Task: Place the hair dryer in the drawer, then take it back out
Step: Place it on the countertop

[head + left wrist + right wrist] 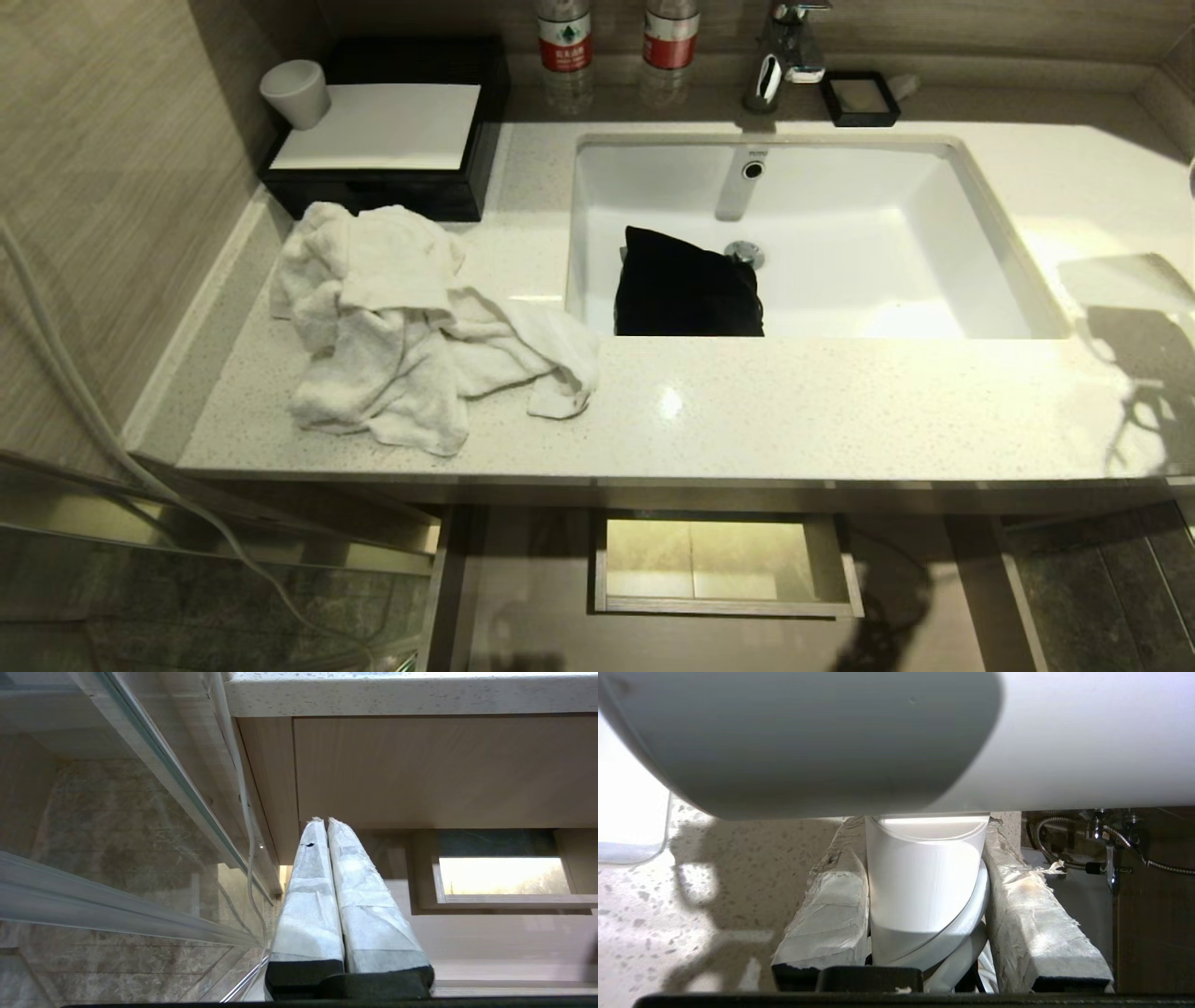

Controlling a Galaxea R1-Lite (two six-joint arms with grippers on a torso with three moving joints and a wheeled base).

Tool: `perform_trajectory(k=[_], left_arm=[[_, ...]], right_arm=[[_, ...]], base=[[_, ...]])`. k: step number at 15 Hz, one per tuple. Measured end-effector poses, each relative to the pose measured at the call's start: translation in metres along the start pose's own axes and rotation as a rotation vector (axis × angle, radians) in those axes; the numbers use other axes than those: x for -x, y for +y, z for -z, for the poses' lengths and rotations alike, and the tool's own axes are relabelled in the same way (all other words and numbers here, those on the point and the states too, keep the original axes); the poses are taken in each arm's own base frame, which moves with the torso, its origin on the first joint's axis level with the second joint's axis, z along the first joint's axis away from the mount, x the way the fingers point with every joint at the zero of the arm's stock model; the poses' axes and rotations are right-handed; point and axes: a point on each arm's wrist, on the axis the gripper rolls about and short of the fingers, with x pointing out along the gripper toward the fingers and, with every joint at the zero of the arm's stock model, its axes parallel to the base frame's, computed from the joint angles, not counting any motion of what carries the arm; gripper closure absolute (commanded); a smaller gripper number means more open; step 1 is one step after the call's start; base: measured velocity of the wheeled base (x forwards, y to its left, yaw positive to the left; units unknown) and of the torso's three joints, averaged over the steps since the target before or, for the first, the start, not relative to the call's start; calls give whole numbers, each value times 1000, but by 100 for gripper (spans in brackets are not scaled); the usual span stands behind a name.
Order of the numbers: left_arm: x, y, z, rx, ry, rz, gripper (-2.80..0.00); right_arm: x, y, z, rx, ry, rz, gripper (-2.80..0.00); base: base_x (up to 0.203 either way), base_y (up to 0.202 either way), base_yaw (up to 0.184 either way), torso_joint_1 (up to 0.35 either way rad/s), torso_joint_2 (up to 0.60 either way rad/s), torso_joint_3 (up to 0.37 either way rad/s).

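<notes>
A speckled white counter (747, 411) is seen from the head view, with a rectangular white sink (934, 233) set into it. A black pouch (686, 289) lies in the basin, near its front wall and beside the drain. A crumpled white towel (401, 327) is spread over the left part of the counter, just in front of a black box (401, 191) on which a white sheet and a tilted white cup (295, 93) rest. Two water bottles (616, 37) and a chrome tap (784, 51) stand along the back ledge, with a small black tray (859, 98) beside the tap. Below the counter edge, the drawer (523, 597) is pulled open, its boxed rectangular cutout (719, 565) visible in the middle of the floor. No hair dryer is seen inside the drawer in this view.

In the right wrist view, the right gripper (927, 868) is closed around the white handle of the hair dryer (924, 877), one taped finger (826, 905) pressed to each side. The barrel of the dryer fills the frame beyond the fingers. The speckled counter surface is seen behind it, and plumbing hoses (1087, 844) under the counter are visible to one side.

The left gripper (324, 826) is held low beside the cabinet, below the counter edge, with its taped fingers pressed together and nothing between them.
</notes>
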Motion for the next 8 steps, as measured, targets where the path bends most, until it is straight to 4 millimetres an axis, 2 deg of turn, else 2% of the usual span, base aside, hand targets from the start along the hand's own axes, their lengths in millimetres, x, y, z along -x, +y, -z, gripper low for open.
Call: perform_trajectory(k=[4,8], left_arm=[[0,0,0,0,0,0,0],[0,0,0,0,0,0,0]], right_arm=[[-26,2,7,42,3,-59,0],[-40,10,19,81,-15,-199,0]], base=[[0,0,0,0,0,0],[0,0,0,0,0,0]])
